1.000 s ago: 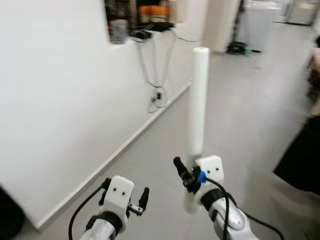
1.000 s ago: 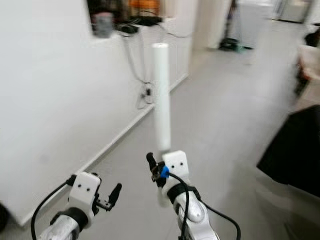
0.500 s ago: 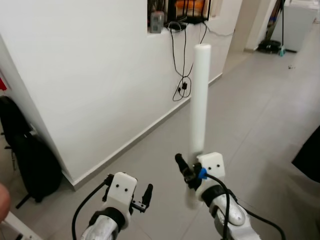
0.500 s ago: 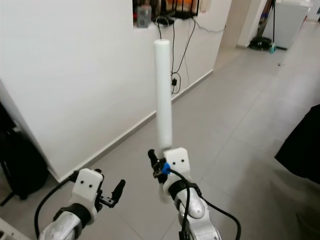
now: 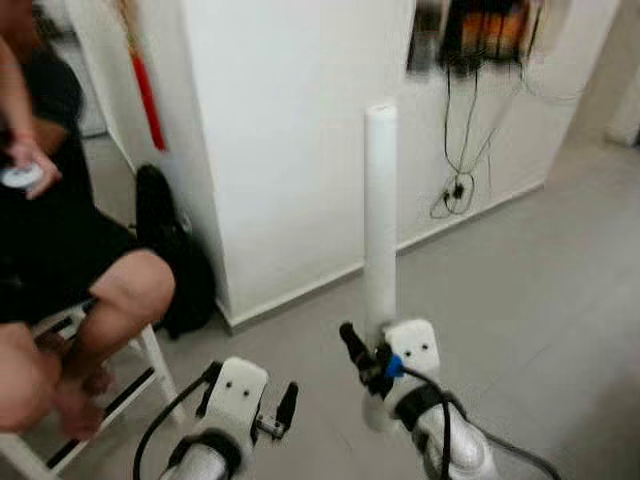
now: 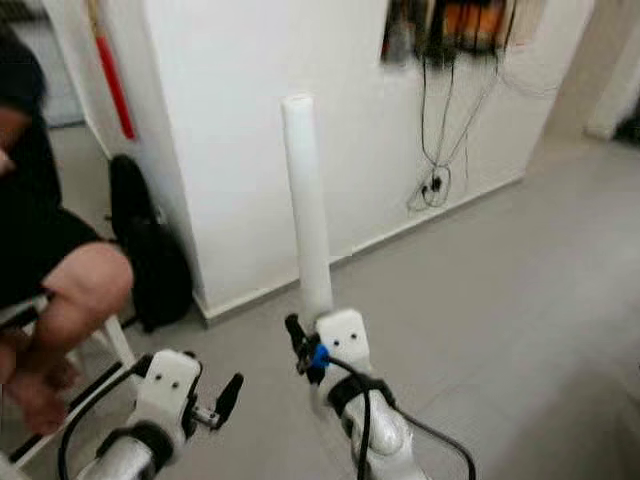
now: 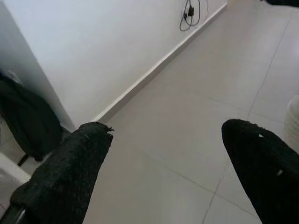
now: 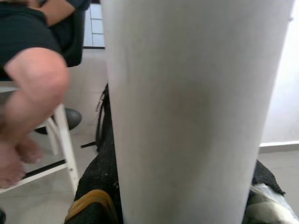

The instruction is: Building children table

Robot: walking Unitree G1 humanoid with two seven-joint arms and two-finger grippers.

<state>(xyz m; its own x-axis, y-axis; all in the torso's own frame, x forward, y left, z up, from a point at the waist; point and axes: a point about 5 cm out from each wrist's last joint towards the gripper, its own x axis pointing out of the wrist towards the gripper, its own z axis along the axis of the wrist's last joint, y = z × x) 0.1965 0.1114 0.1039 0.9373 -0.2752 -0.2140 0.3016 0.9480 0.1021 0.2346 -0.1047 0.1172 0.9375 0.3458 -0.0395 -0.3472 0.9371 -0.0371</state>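
Observation:
A long white table leg (image 5: pixel 380 210) stands upright in front of me, and my right gripper (image 5: pixel 372 352) is shut on its lower end. In the right wrist view the leg (image 8: pixel 191 107) runs between the black fingers (image 8: pixel 100 182) as a broad white cylinder. My left gripper (image 5: pixel 280 410) hangs low on the left, open, holding nothing. Its two black fingers (image 7: pixel 70 172) spread wide over the grey floor tiles in the left wrist view.
A person (image 5: pixel 60 260) sits on a white stool (image 5: pixel 150 360) at the left, knees towards me. A black backpack (image 5: pixel 170 250) leans at the corner of a white wall (image 5: pixel 290 130). Cables (image 5: pixel 460 160) hang down that wall. Grey floor (image 5: pixel 560 300) stretches to the right.
The camera has swung left: the wall corner, the backpack and the seated person have come into view. Both grippers have turned with the camera, the right one still holding the leg.

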